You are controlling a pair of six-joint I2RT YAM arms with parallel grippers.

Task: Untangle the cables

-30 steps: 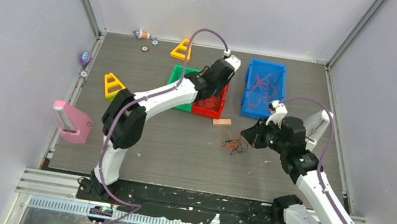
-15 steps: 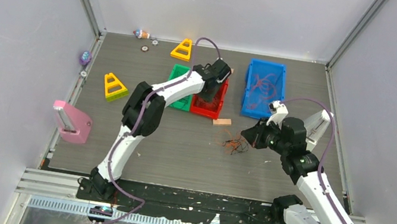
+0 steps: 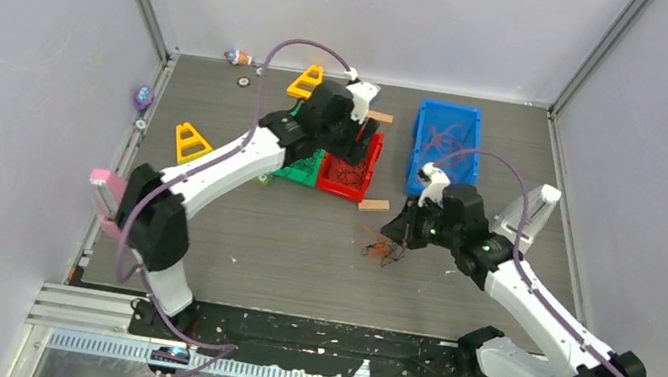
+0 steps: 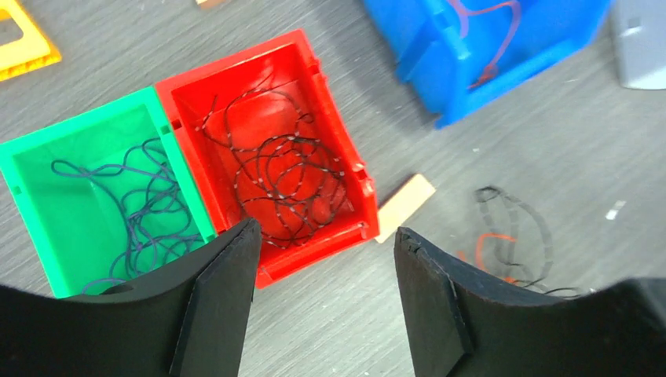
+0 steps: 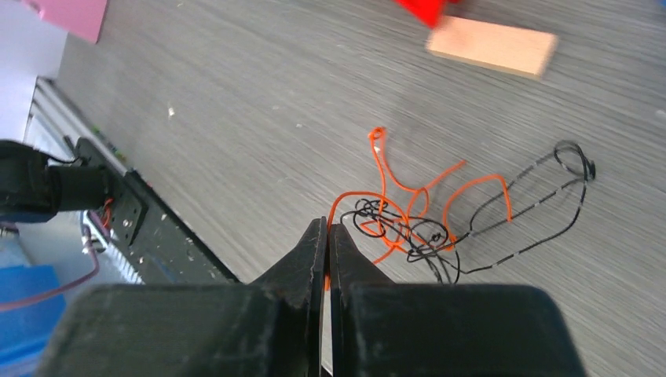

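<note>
My right hand [image 5: 327, 229] is clenched on an orange strand of the cables [image 5: 416, 228]. They are a small orange and black tangle hanging from that hand above the bench [image 5: 236, 94], to the near right of the red bin [image 4: 236, 63], past the wooden block [image 4: 404, 203] that sits just beside that bin's corner. My left hand [image 4: 326, 236] hangs released, fingers wide apart, above the red bin's far half. Black strands [image 4: 287, 177] lie coiled inside that bin.
</note>
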